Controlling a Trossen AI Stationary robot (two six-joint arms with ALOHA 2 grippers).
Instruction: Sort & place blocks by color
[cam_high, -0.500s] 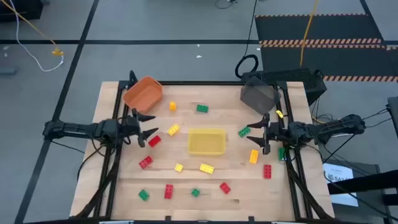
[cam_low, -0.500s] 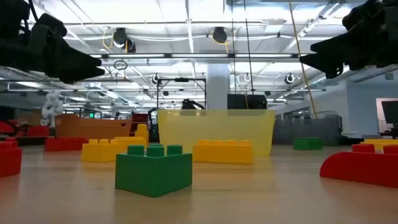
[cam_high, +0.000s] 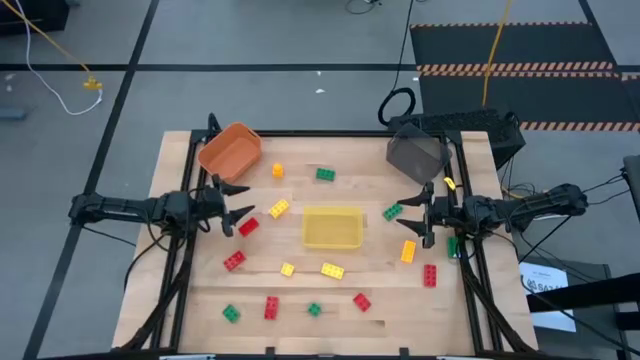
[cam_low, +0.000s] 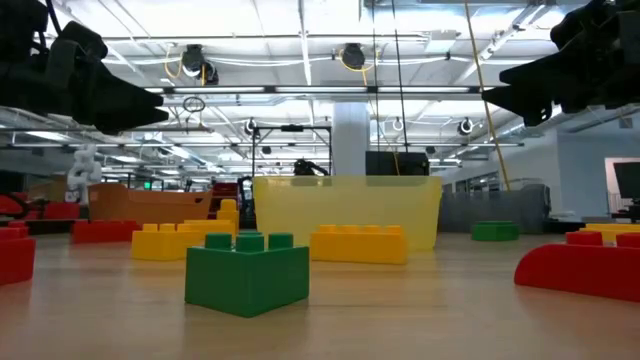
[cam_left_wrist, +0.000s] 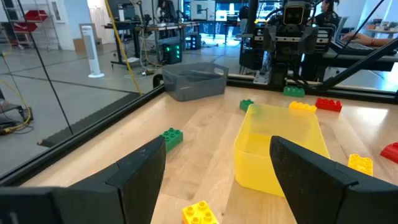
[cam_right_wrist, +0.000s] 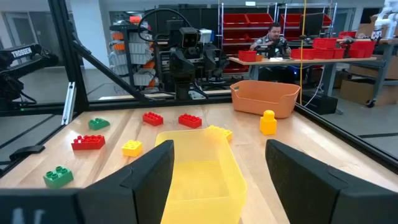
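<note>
Left gripper open and empty, right gripper likewise, green block half-hidden under right arm

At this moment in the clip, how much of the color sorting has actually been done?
Nothing looks sorted yet. The yellow bin, orange bin and dark grey bin show no blocks inside. In hand: nothing; the left gripper and right gripper hang open and empty above the table. Left to do: every block, such as the red block and green block, lies scattered on the wood.
</note>
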